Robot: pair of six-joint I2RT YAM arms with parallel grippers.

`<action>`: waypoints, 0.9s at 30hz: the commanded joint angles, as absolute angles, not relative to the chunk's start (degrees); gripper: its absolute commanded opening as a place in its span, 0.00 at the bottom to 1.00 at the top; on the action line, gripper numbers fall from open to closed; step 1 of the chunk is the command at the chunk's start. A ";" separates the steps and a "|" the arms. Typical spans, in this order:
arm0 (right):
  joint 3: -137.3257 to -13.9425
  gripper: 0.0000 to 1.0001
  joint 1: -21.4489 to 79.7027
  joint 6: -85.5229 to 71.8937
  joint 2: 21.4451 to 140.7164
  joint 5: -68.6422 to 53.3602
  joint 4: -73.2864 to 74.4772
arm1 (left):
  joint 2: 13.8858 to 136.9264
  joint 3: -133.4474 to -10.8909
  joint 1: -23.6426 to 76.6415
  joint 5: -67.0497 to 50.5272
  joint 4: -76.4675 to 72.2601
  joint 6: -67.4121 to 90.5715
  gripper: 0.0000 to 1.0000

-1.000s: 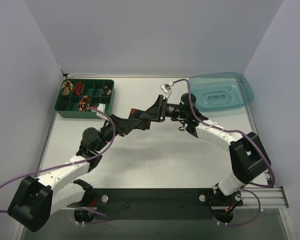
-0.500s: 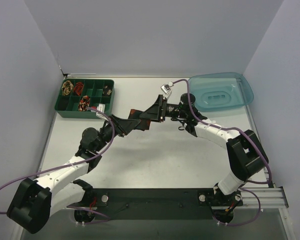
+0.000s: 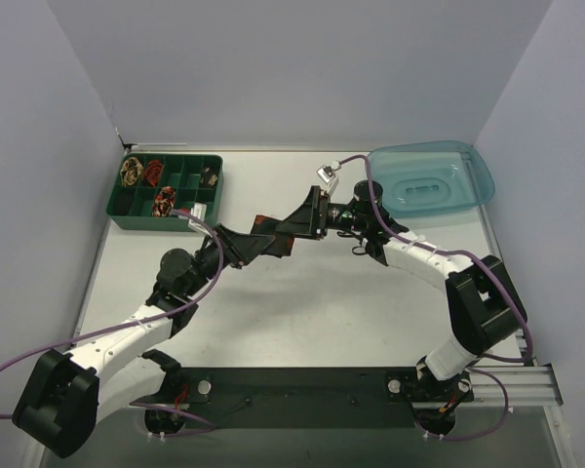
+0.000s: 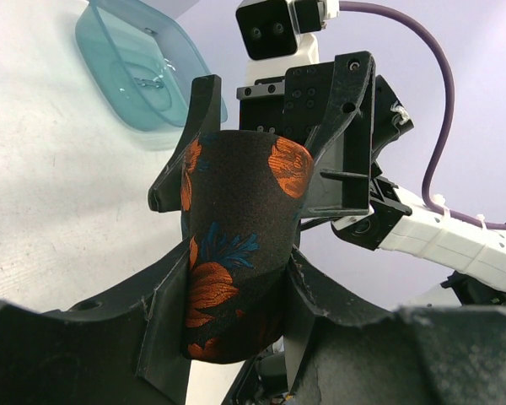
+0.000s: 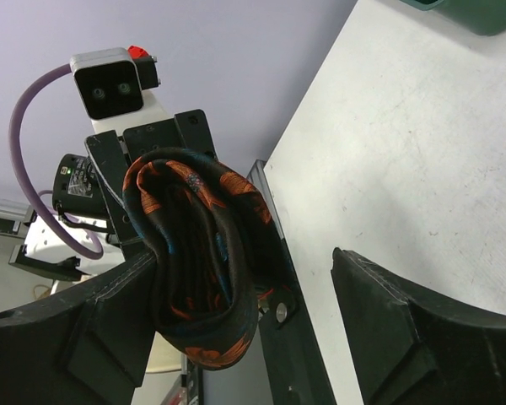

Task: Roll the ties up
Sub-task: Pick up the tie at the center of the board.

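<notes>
My left gripper (image 4: 236, 291) clamps the rolled tie (image 4: 236, 219) mid-frame; my right gripper (image 5: 244, 261) stands wide, so I should back away straight.

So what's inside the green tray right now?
The green tray holds four coils: cream tie, red tie, red-and-cream tie, small dark tie. The left arm's cable hides part of its near right corner.

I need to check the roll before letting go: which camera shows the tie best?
Left wrist: the tie fills the middle of the frame, flowers and all, clamped in the left gripper. The right wrist view shows only its coiled edge, seen end-on. The top view shows just a small dark bundle, too small to judge.
</notes>
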State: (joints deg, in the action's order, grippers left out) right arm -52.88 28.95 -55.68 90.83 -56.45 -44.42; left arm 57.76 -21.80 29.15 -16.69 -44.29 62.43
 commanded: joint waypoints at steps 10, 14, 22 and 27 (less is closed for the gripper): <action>-54.76 0.75 32.43 -60.82 92.20 -59.68 -56.86 | 56.08 -25.23 29.00 -17.40 -48.25 63.11 0.46; -54.58 0.59 32.34 -61.96 92.63 -60.12 -58.44 | 55.72 -24.79 29.00 -17.23 -47.99 63.02 0.46; -53.96 0.24 31.73 -66.44 93.87 -59.94 -64.07 | 55.20 -24.08 29.00 -17.05 -47.81 63.02 0.46; -54.05 0.10 31.64 -66.80 94.22 -60.20 -64.51 | 54.67 -23.91 29.00 -16.70 -47.29 62.84 0.51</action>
